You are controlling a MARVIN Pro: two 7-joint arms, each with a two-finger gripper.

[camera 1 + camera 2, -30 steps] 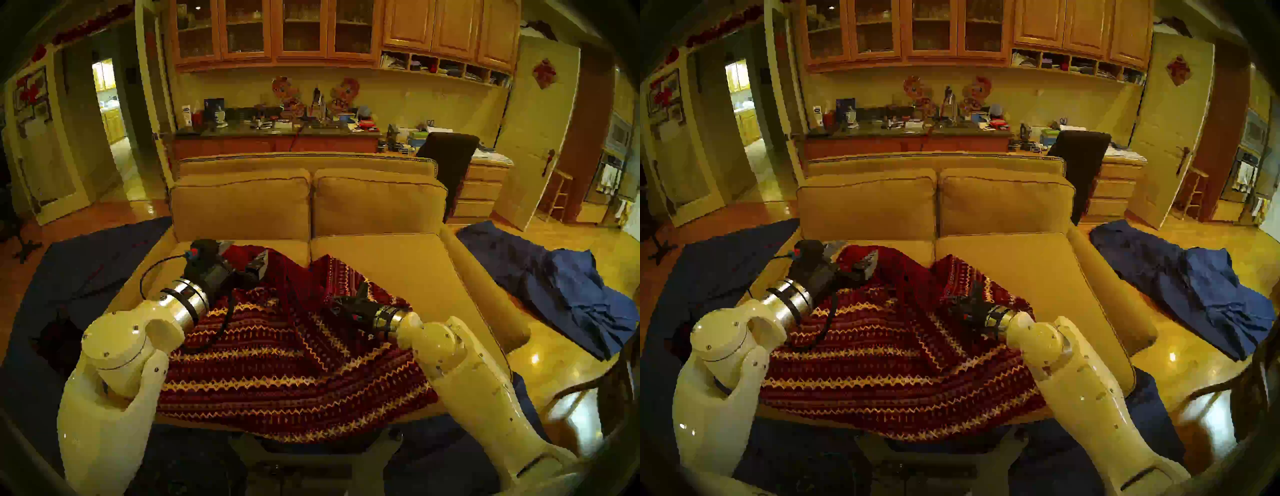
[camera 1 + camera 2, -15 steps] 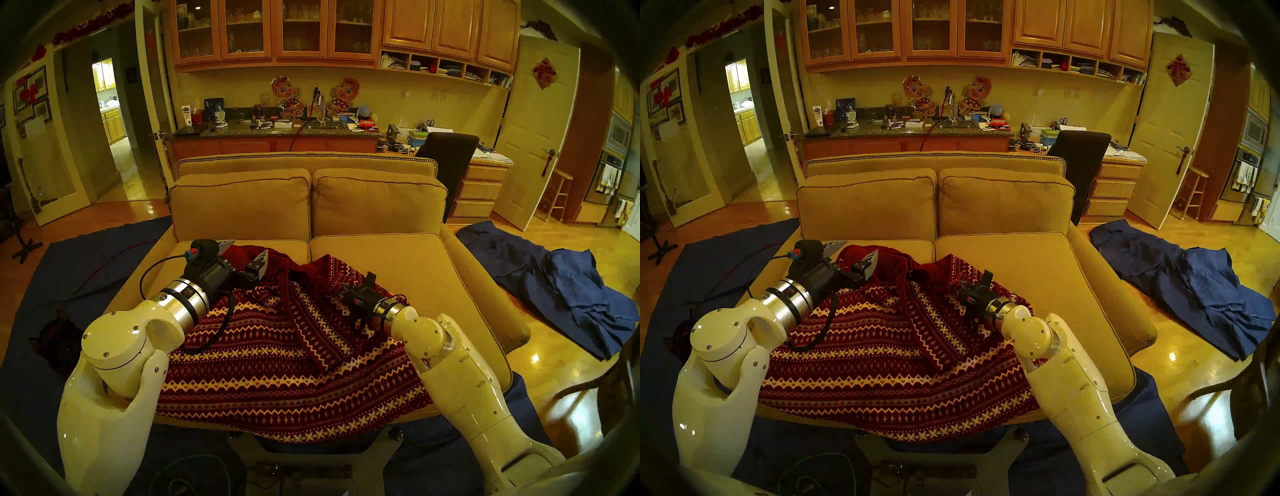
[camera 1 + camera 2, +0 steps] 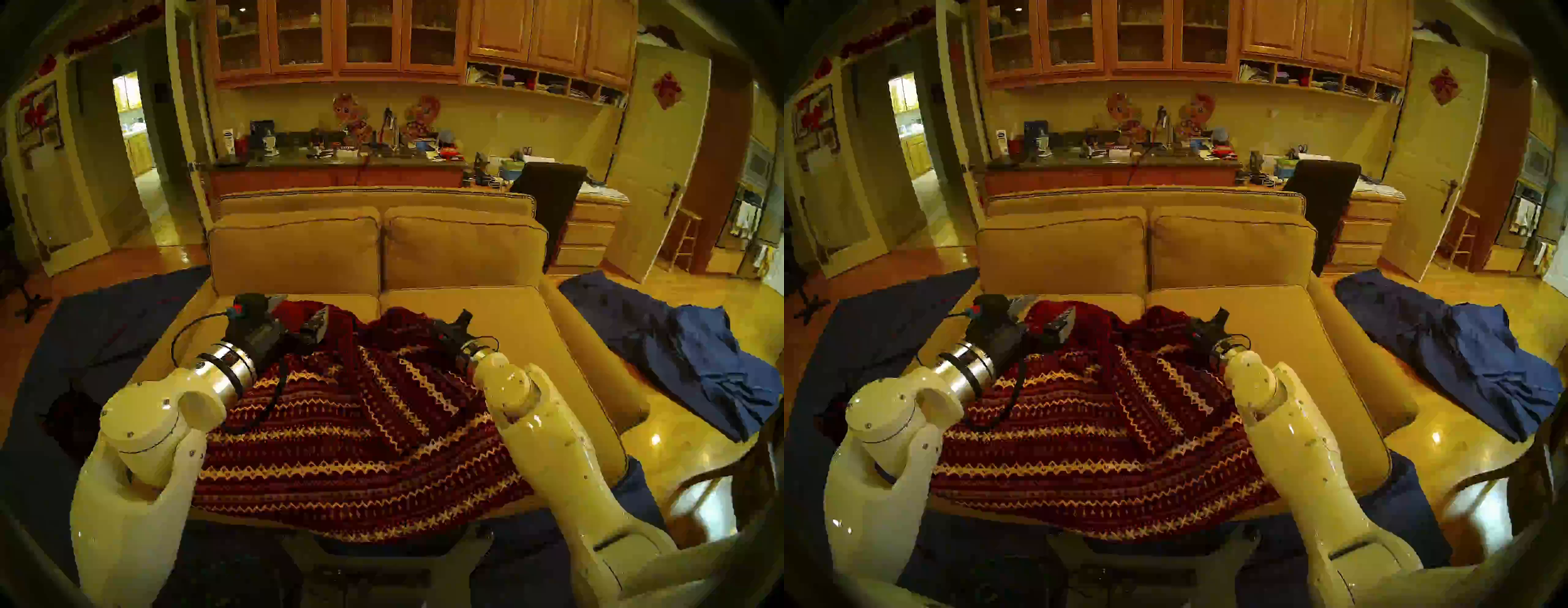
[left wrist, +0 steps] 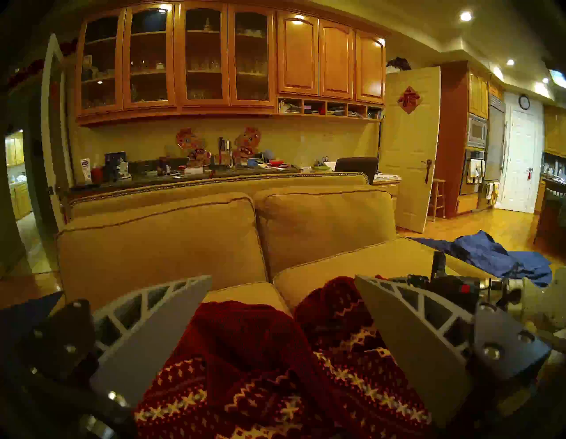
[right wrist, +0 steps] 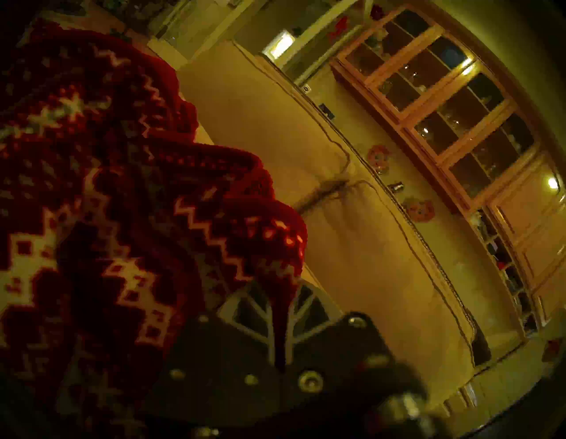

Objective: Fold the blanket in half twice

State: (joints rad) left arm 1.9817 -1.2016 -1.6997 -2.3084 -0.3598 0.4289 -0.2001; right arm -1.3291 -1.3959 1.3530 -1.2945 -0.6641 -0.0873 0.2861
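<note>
Blanket, soft, limp fleece likely to sag and slide, lies rumpled on sofa at lower centre; right gripper clamps a bunched edge fold, left gripper gapes empty above it; best grabbed at corners.

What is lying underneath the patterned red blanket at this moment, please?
The blanket lies on the tan sofa, over its seat cushions and front edge. Whether anything else sits beneath cannot be seen; the fabric covers it.
</note>
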